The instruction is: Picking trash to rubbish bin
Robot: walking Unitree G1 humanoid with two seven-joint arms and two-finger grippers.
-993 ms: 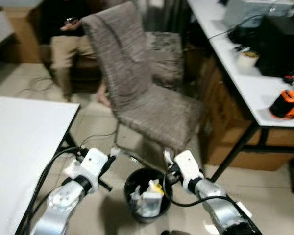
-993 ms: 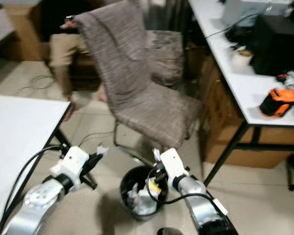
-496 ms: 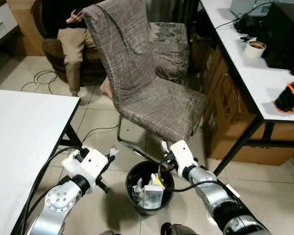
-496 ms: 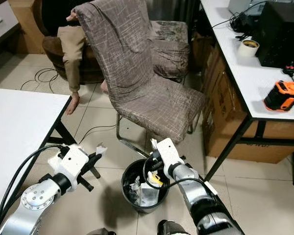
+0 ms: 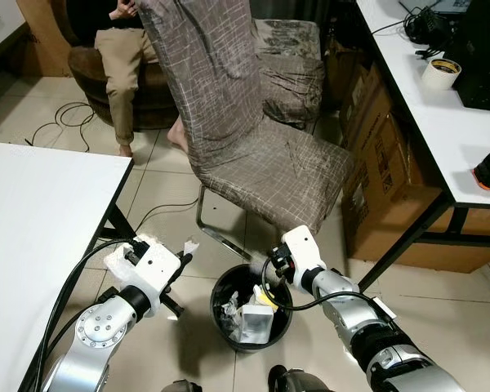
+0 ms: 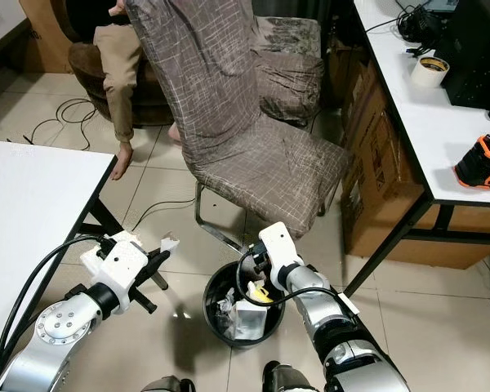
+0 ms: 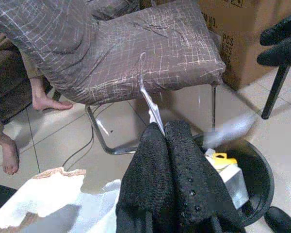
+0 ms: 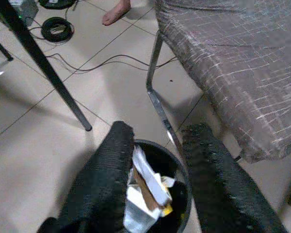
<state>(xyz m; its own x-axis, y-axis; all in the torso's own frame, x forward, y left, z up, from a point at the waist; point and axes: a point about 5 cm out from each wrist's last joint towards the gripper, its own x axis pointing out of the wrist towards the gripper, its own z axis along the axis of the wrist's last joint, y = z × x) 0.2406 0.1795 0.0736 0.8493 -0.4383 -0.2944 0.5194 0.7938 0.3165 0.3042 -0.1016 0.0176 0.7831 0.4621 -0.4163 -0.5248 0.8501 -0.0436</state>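
Two white tables (image 5: pixel 41 220) flank tiled floor (image 6: pixel 180 188) | left gripper (image 7: pixel 157 127) pinching paper scrap (image 7: pixel 150 104) | right gripper (image 8: pixel 155 160) open over bin (image 5: pixel 222 287)

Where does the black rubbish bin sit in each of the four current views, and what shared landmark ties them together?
Left eye view: rubbish bin low centre, on the tiles between both arms.
Right eye view: low centre, slightly further left.
Left wrist view: beyond the left claw, partly hidden by its fingers.
Right wrist view: between the right claw fingers, trash inside.
Shared landmark: the brown chair behind the bin.
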